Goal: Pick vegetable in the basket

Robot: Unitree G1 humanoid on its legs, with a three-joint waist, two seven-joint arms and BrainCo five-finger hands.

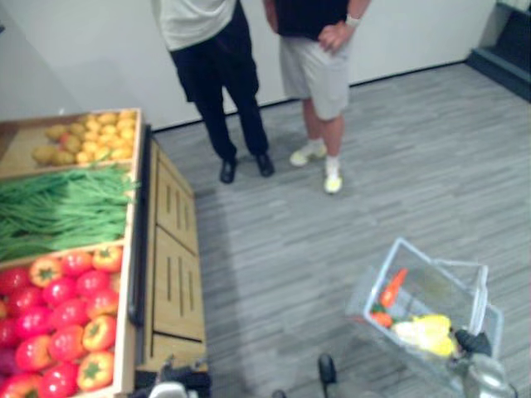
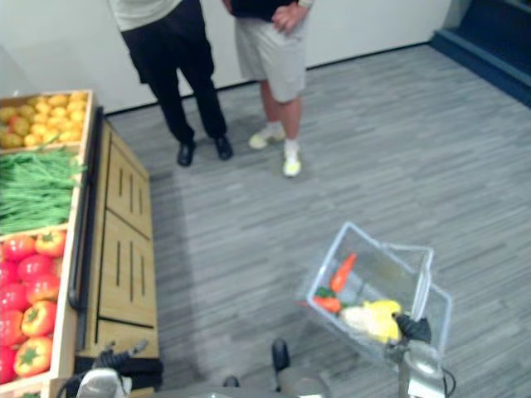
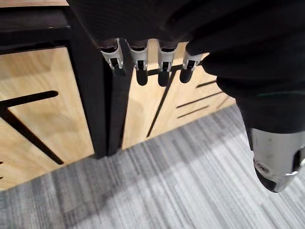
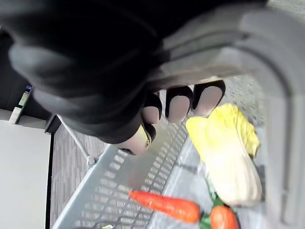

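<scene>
A clear grey plastic basket (image 1: 373,274) hangs low at my right side above the floor. Inside lie two orange carrots (image 1: 392,288) and a pale yellow cabbage (image 1: 425,332). My right hand (image 1: 471,342) is at the basket's near edge. In the right wrist view its fingers (image 4: 178,102) curl round the grey basket handle (image 4: 281,119), with the cabbage (image 4: 228,152) and a carrot (image 4: 167,205) below. My left hand (image 3: 238,47) hangs beside the wooden stall, its fingers (image 3: 140,67) straight and holding nothing.
A wooden produce stall (image 1: 174,265) stands at my left, with yellow fruit (image 1: 91,137), green beans (image 1: 66,207) and red and orange peppers (image 1: 58,315). Two people (image 1: 220,75) stand by the far wall. Grey floor lies between the stall and the basket.
</scene>
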